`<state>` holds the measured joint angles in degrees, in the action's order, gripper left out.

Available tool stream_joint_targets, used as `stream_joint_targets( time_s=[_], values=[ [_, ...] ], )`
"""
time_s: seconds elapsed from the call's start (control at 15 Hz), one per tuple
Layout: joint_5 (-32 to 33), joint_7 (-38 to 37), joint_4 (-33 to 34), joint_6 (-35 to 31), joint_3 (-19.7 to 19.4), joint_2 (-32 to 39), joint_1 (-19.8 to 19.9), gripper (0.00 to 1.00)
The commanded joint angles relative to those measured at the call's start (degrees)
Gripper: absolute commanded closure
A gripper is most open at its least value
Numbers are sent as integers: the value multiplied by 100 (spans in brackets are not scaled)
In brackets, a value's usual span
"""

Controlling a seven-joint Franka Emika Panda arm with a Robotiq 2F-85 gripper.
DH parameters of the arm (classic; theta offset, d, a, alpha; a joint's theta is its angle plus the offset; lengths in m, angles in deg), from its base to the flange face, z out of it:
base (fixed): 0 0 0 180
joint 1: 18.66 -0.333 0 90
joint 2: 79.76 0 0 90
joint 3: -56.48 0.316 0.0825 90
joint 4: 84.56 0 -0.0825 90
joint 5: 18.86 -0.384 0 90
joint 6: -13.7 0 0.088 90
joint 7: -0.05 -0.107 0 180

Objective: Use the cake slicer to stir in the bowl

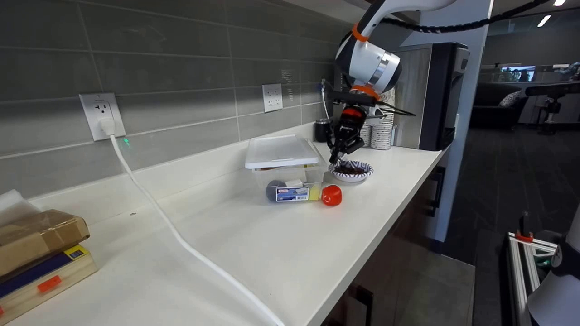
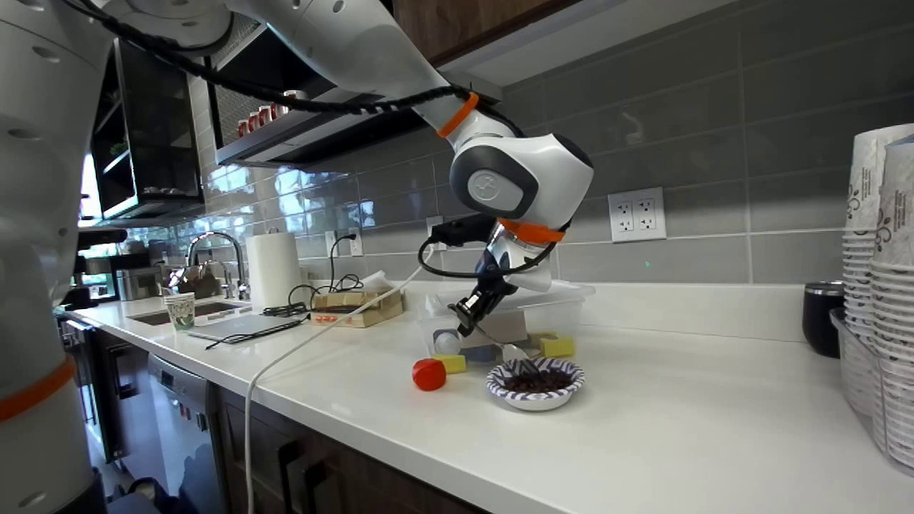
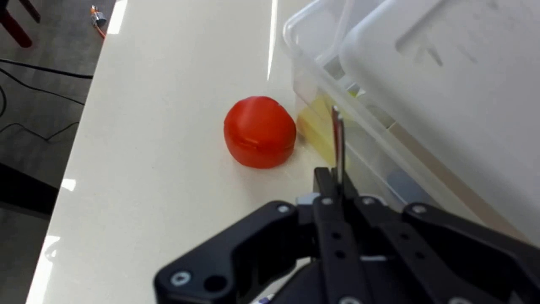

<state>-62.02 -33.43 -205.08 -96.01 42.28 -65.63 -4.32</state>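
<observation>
Black two-fingered pincer [image 3: 336, 181]: I have it pressed onto the thin handle of a silver metal cake slicer [image 2: 513, 353]
Small shallow round bowl [image 2: 537, 405] with patterned rim: on the white tabletop [image 2: 685, 421], near the large translucent plastic box [image 1: 267, 174]
Slicer head: slants down over the rim toward the dark loose pieces [image 2: 540, 383] inside; from here I can't be sure it touches bottom
Stir: the step in hand, as I judge it; I'd make small slow circles, well inside the rim, since a light-looking bowl may skid
Slicer handle: thin metal could twist under load, so I'd press lightly
Glossy red ball [image 3: 260, 132]: close to the box, so I'd swing narrowly on that side
</observation>
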Motion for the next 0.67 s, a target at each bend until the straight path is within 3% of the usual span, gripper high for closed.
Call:
stream_joint_targets(
  time_s=[0.0,0.6],
  values=[
    [11,-204,193,464,28,118,-42,99],
    [-463,-27,245,597,196,293,-85,99]
  ],
)
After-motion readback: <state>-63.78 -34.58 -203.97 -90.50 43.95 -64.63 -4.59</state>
